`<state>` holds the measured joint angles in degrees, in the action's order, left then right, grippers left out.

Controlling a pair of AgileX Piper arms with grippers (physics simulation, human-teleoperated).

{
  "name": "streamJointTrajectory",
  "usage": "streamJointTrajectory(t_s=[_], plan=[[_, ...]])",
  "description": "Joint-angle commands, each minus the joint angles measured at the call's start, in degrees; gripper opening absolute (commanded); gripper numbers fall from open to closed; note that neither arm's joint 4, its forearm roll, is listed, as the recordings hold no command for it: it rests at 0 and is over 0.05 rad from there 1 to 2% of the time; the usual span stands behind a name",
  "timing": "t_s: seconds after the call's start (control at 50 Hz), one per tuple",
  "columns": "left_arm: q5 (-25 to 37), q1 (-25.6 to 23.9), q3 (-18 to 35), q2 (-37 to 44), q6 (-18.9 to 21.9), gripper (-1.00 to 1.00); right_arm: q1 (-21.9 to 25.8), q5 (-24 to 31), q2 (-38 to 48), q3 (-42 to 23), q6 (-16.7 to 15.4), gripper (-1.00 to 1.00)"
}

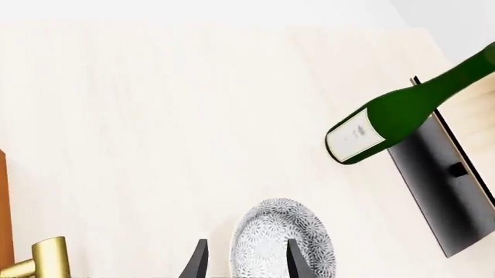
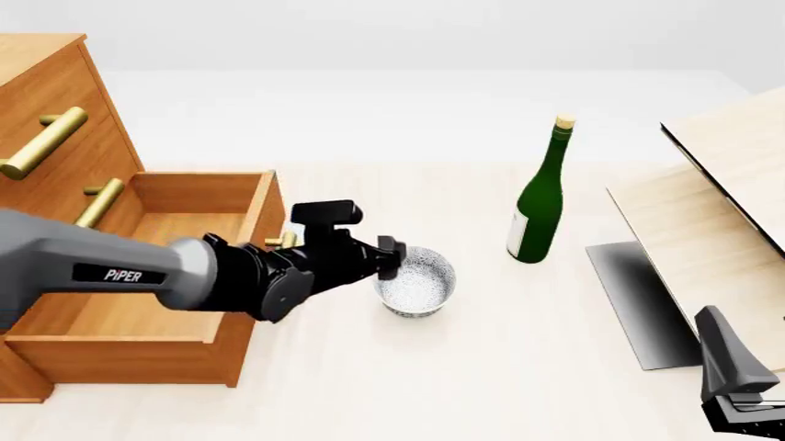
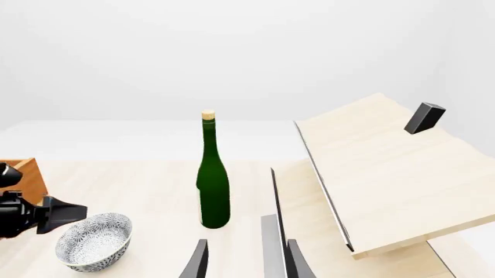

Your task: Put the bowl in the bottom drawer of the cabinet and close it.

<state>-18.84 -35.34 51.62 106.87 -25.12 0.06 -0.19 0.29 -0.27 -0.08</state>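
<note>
Left wrist view shows the two dark fingers (image 1: 298, 260) of the left gripper (image 1: 246, 259) spread apart, and the near rim of the bowl (image 1: 270, 231) lies between them: one finger seems to be over the inside of the bowl and the other outside its wall, but I cannot tell if they already touch it. I see no squeeze yet, so I judge the bowl is not held. From the front, the left gripper (image 2: 390, 257) reaches the bowl (image 2: 417, 280) from the cabinet side, and the bowl sits on the table (image 2: 491, 367) just beside the open bottom drawer (image 2: 147, 344), between the drawer and the green bottle (image 2: 540, 197). The bowl is round, so it has no long axis to follow; only the rim matters. The drawer lies behind the fingers, back along the left arm, so after the pinch the bowl must go up and back toward the cabinet (image 2: 50, 119). The left arm is much nearer. The right gripper (image 2: 736, 381) hangs well apart at the other side, near the pale wood panels (image 2: 699, 220); in the right wrist view its fingers (image 3: 199, 260) stand apart with nothing between them.
</note>
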Motion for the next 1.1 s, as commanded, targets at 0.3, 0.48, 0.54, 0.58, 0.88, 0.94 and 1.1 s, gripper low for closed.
streamJointTrajectory(t_s=[0.3,0.48,0.54,0.58,0.88,0.94,1.1], plan=[[-2.6,0.0,-0.5,4.2,-4.2,1.0,0.0,0.0,0.0,0.0,0.0,1.0],[-3.4,-0.1,-0.4,6.1,-5.7,1.0,0.0,0.0,0.0,0.0,0.0,1.0],[-4.0,-0.3,-0.7,6.7,-6.5,1.0,0.0,0.0,0.0,0.0,0.0,1.0],[-4.1,-0.1,-0.7,7.1,-6.5,1.0,0.0,0.0,0.0,0.0,0.0,1.0],[-5.0,-0.3,-0.4,8.9,-7.8,1.0,0.0,0.0,0.0,0.0,0.0,1.0],[-5.2,-0.4,-0.7,8.8,-7.9,1.0,0.0,0.0,0.0,0.0,0.0,1.0],[-5.9,-1.2,-2.1,6.4,-7.2,-1.0,0.0,0.0,0.0,0.0,0.0,1.0]])
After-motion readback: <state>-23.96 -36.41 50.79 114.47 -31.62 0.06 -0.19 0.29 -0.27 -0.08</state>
